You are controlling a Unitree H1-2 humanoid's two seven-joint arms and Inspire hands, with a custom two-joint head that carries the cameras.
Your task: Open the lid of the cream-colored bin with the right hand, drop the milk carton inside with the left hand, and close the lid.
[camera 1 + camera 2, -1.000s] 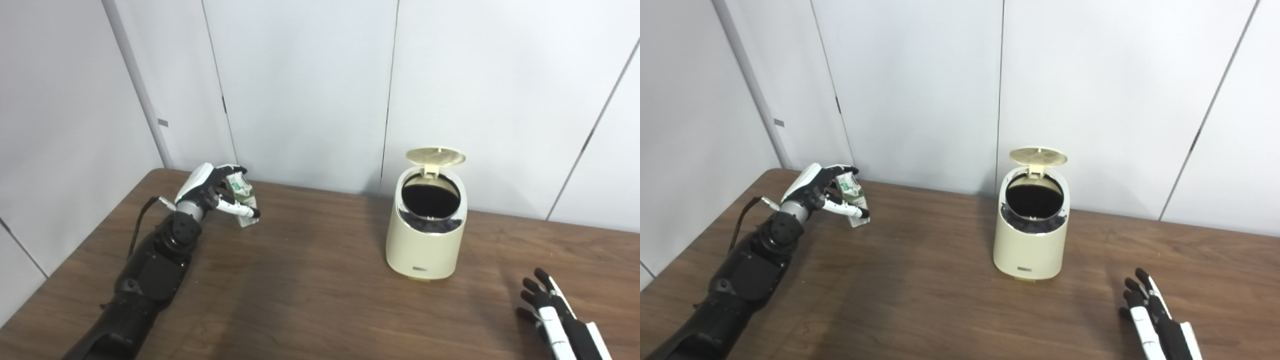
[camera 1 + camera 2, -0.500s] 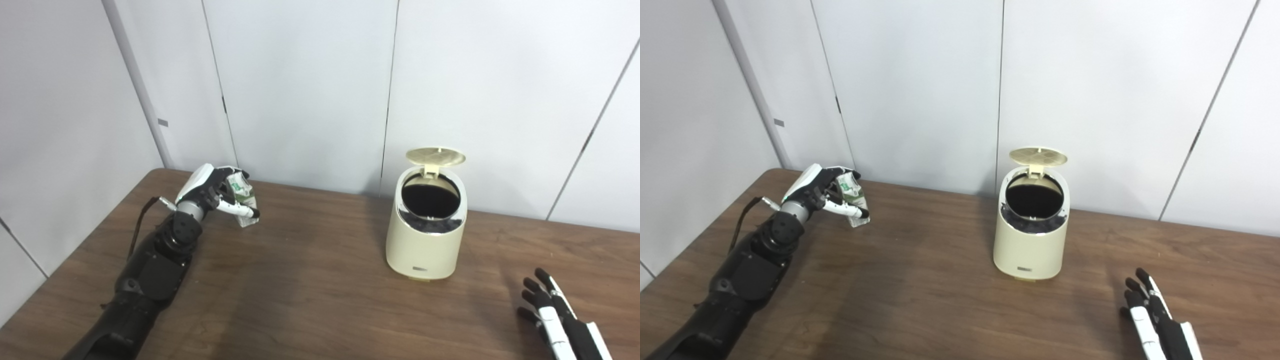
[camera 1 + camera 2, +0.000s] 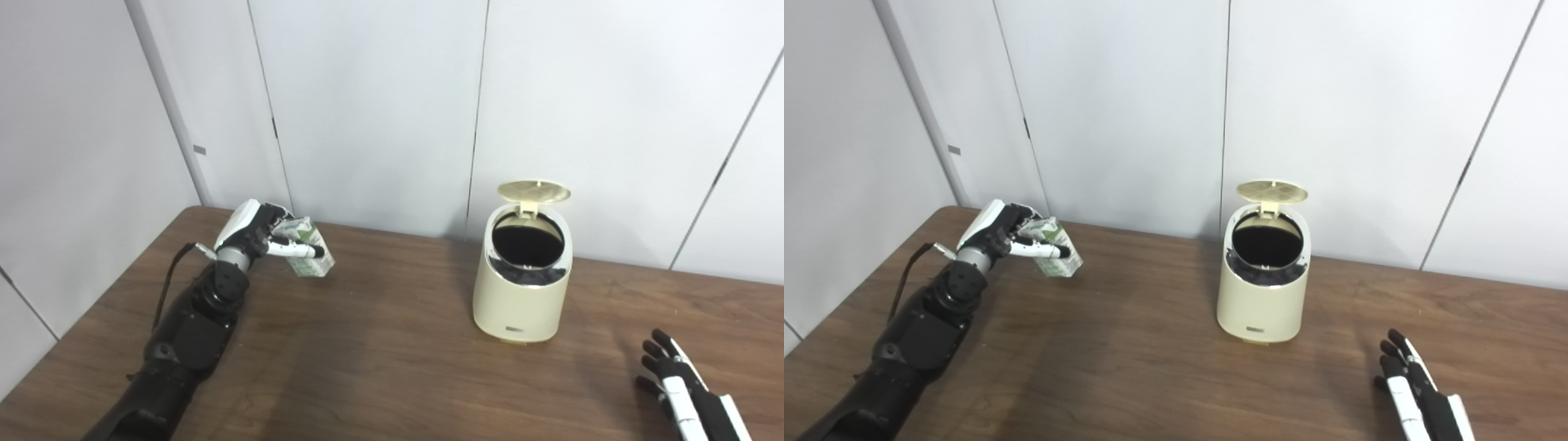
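Gripping the tilted milk carton (image 3: 310, 256) in our left hand (image 3: 260, 233), right hand (image 3: 677, 383) open at five o'clock, we risk dropping it short of the bin (image 3: 522, 288).

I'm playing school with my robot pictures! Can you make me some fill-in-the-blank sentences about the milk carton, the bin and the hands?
1. The lid of the cream-colored bin is ____.
2. The milk carton is held in the robot's ____ hand.
3. The right hand holds ____ and lies low over the brown table.
4. The milk carton is to the ____ of the bin in the picture.

Missing words: open; left; nothing; left
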